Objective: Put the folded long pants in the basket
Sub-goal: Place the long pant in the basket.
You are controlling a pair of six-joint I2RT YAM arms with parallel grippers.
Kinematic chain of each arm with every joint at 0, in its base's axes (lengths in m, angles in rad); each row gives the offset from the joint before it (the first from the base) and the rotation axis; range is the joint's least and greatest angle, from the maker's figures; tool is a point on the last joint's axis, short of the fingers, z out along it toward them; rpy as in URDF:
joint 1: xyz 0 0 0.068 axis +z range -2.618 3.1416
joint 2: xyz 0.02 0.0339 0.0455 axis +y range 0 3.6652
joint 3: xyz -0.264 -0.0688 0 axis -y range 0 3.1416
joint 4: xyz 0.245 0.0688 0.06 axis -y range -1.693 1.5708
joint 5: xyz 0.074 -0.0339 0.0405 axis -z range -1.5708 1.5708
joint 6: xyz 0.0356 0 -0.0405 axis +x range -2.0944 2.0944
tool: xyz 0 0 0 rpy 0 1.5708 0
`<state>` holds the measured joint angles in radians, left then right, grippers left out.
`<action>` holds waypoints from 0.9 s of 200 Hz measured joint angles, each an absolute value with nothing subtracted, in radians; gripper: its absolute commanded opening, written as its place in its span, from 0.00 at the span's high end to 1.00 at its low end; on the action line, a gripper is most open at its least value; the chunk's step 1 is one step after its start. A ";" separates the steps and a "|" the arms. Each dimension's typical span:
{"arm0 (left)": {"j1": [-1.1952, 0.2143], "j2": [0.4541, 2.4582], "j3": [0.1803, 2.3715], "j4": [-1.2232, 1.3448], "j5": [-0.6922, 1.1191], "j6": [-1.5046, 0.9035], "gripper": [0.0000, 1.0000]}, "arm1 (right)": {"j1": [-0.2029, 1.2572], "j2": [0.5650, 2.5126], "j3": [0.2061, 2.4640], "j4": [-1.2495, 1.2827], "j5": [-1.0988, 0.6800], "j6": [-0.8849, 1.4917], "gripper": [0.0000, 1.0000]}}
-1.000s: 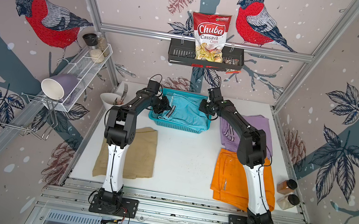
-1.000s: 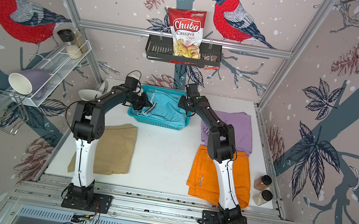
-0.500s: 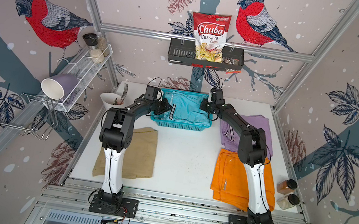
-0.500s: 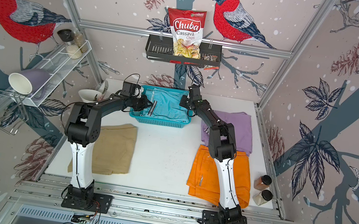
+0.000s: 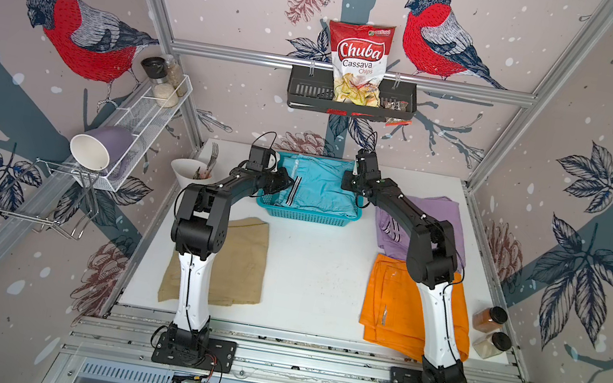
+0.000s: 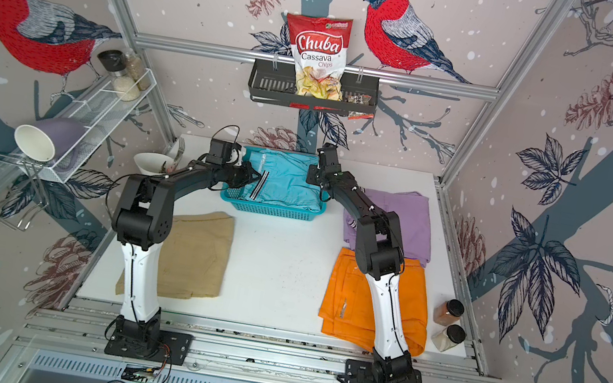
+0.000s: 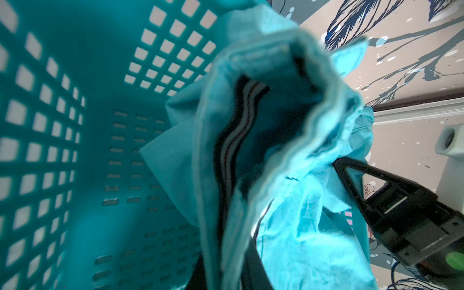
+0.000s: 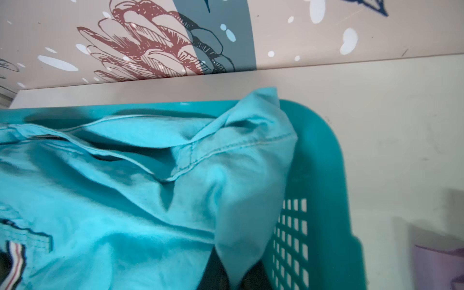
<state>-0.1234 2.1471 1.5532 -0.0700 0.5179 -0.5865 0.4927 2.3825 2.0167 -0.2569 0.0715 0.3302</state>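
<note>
Your left gripper [image 5: 288, 182] is pinched closed on the left side of the folded light blue cloth pants with the black-and-white stripe [image 5: 318, 186]. In the left wrist view the bunched fabric and its stripe rise straight out from between the fingers. Your right gripper [image 5: 359, 200] is closed too, clamped on the right side of the same pants. Its black finger [image 7: 371, 185] shows in the left wrist view with the tip against the blue fabric.

The pants sit rumpled inside the rectangular teal plastic basket with perforated sides [image 5: 305, 215], and in the right wrist view one corner laps onto the rim. The basket stands at the back of the white table [image 5: 313, 269], between your two arms.

The plain beige folded pants [image 5: 242, 262] lie flat on the table, partly under your left arm. On the right, the lilac folded pants with striped trim [image 5: 447, 220] lie behind the plain orange folded pants [image 5: 391, 303], their edges meeting, with your right arm crossing above both.
</note>
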 measured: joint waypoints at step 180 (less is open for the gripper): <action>-0.199 1.964 1.571 -0.340 0.233 -0.664 0.13 | 0.478 2.180 1.880 -0.246 0.040 0.333 0.13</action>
<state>-0.1989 1.9636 1.5711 -0.3401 0.2325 -0.6640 0.4782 2.1803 1.8805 -0.2459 0.0402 0.3332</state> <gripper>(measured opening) 0.874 0.249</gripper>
